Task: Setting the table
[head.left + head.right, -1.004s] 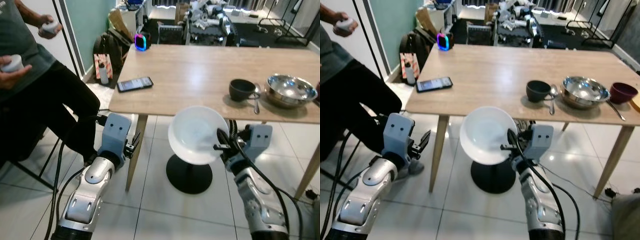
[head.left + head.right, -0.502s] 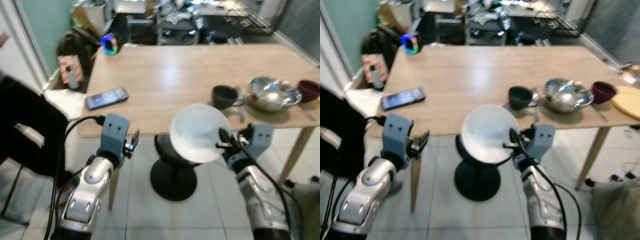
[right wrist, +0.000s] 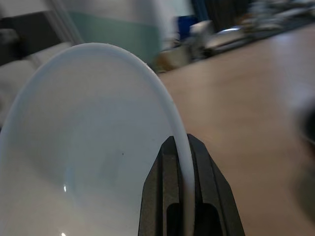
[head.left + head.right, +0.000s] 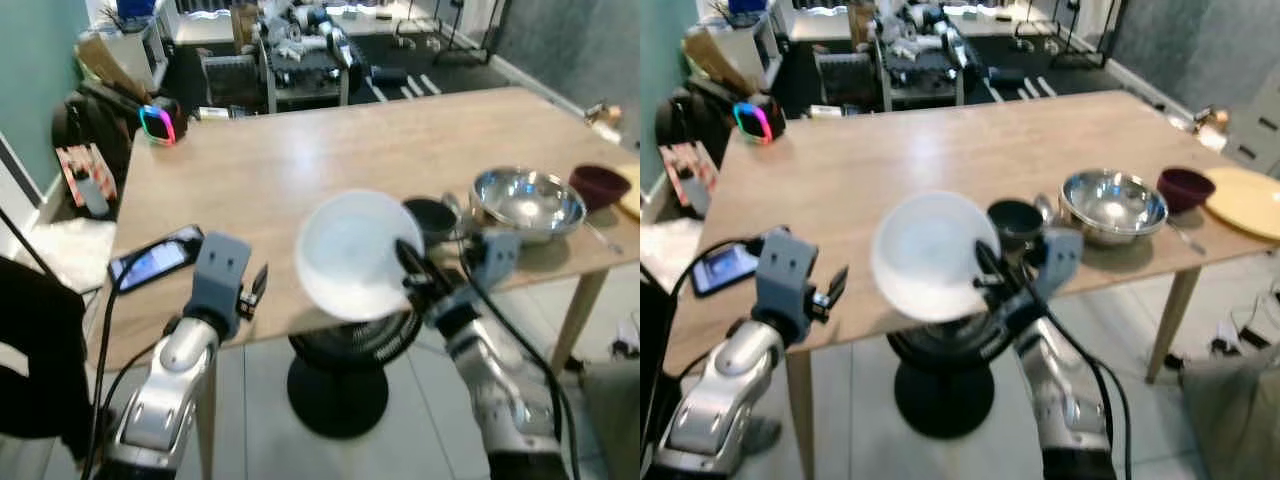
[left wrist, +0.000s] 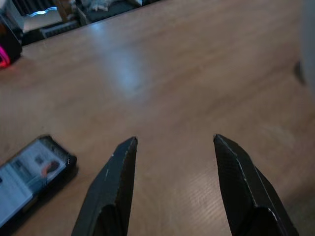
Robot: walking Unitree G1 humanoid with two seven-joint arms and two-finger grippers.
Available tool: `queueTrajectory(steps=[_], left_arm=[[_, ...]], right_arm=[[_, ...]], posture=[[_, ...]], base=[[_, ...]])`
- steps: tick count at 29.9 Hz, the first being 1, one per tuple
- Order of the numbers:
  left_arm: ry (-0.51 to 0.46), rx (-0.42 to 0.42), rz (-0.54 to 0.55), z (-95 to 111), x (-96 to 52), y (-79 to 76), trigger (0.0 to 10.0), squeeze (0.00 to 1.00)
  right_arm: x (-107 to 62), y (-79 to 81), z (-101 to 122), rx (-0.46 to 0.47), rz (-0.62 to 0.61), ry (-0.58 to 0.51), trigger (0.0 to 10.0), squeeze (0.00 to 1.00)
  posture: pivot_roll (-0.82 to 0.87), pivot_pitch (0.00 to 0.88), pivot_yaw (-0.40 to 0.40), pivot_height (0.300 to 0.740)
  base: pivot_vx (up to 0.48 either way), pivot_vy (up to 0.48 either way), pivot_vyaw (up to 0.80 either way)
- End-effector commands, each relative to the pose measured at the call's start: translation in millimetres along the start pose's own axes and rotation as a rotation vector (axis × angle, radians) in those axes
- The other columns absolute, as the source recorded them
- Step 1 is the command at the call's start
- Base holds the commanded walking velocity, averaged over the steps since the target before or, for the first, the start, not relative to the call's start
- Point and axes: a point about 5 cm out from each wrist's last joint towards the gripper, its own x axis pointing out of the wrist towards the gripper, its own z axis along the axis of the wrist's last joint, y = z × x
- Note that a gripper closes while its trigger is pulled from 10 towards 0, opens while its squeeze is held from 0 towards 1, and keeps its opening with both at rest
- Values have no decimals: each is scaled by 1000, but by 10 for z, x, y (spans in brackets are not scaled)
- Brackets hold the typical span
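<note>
My right gripper (image 4: 412, 262) is shut on the rim of a white bowl (image 4: 350, 255), holding it tilted above the near edge of the wooden table (image 4: 330, 150). In the right wrist view the two black fingers (image 3: 170, 196) pinch the bowl's rim (image 3: 162, 93). A dark cup (image 4: 434, 215) with a spoon beside it, a steel bowl (image 4: 527, 200) and a dark red bowl (image 4: 600, 185) stand at the table's right side. My left gripper (image 4: 255, 290) hovers open over the table's near left part, its fingers (image 5: 120, 167) spread above bare wood.
A phone (image 4: 155, 260) lies at the table's near left edge, close to my left gripper. A glowing speaker (image 4: 158, 125) stands at the far left corner. A yellow plate (image 4: 1247, 200) sits at the far right. A black fan with a round base (image 4: 335, 380) is under the table.
The camera has come closer and turned right, so the table now lies beneath both grippers. The white bowl stays held in my right gripper, now over the table edge. The seated person's legs still show at the left edge.
</note>
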Motion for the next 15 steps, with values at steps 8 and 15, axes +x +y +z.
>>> queueTrajectory(steps=[8, 15], left_arm=[[4, 17, 61, -8, -112, 223, 10000, 0], [-6, 26, 78, 55, -177, 343, 10000, 0]], right_arm=[[289, 379, -212, 41, 64, 33, 10000, 0], [431, 316, -253, -36, -111, 44, 10000, 0]], posture=[[92, 17, 53, 740], [106, 19, 45, 740]], base=[[0, 0, 0], [0, 0, 0]])
